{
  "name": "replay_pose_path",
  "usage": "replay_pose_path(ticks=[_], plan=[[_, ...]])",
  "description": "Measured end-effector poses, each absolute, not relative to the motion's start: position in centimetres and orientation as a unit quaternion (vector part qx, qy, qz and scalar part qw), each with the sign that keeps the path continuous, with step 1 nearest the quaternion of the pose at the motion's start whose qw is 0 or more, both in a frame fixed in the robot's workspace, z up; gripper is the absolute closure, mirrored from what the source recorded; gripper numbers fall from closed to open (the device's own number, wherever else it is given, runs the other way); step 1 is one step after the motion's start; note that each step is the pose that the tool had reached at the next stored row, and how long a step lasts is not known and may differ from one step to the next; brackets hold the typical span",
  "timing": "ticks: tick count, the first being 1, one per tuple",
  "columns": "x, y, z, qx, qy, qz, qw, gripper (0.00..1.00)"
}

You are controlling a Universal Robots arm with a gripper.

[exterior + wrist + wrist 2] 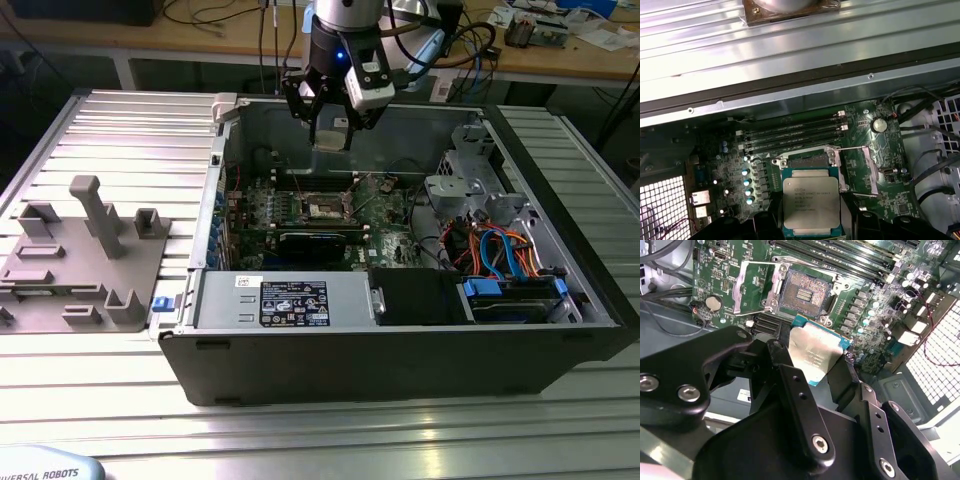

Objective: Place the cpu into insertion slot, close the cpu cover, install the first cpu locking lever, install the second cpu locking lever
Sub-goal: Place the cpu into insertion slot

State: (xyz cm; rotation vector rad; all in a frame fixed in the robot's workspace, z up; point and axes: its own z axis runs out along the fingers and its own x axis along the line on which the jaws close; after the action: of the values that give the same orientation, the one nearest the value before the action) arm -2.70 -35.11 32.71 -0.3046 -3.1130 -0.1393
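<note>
your pincer (330, 130) hangs over the open computer case (400, 370) and points straight down. it is closed on the cpu (815, 354) and holds it by two opposite edges, with one black finger (790, 385) on each side. the cpu is in the air, about level, with its silvery top up.

below the pincer, and well apart from the cpu, lies the insertion slot (805, 290), with its contacts bare. the cpu cover (754, 282) stands flipped open at one side of the slot, so the way down from the pincer is free.

the room around the slot is narrow. the long memory slots (795, 135) run close along one edge of it, and a black card (318, 240) lies on the motherboard (390, 215) just beside another edge. the walls of the case rise on all sides below the pincer. in the exterior view the pincer's tips show against the far wall (400, 130). how near they are to it, you cannot tell.
</note>
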Motion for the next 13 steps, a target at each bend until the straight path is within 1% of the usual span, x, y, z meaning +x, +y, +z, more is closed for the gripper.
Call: replay_pose_path(ticks=[13], plan=[[-2.70,-35.11,32.70,-0.109,-0.993,-0.045,0.005,0.46]])
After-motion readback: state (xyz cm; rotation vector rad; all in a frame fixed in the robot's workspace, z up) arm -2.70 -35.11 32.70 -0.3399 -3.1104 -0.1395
